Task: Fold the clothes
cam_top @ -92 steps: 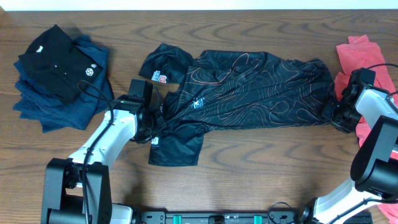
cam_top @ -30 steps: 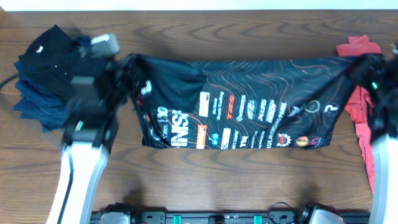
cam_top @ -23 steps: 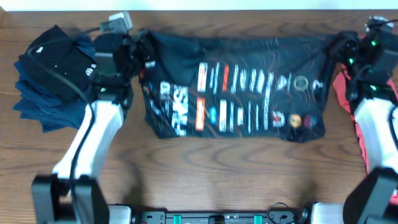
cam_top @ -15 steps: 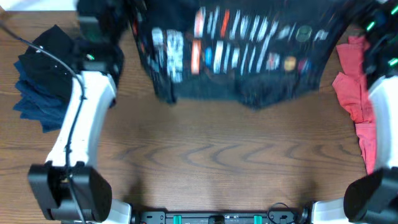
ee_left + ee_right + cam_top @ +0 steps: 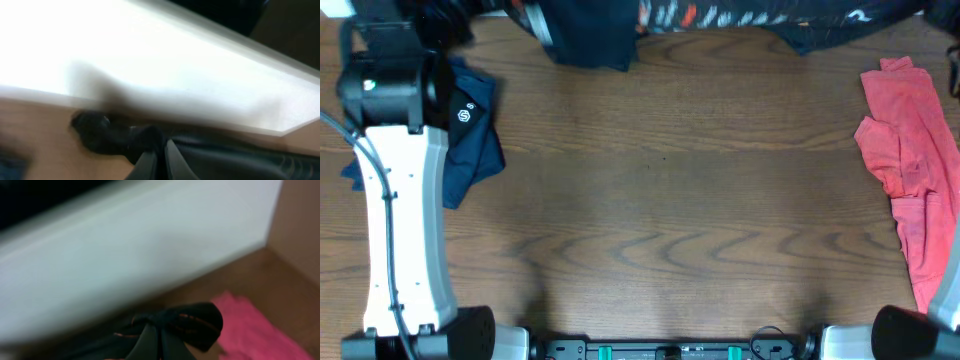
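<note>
Left hand (image 5: 159, 159), right hand (image 5: 161, 341): we see both clamped on one black jersey (image 5: 720, 18). One red garment (image 5: 905, 150), one navy shirt (image 5: 470, 140) on table (image 5: 670, 200).

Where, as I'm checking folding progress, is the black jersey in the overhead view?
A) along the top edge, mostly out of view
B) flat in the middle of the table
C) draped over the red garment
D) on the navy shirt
A: the jersey shows only as a strip at the top edge, apart from the red garment at the right and the navy shirt at the left.
</note>
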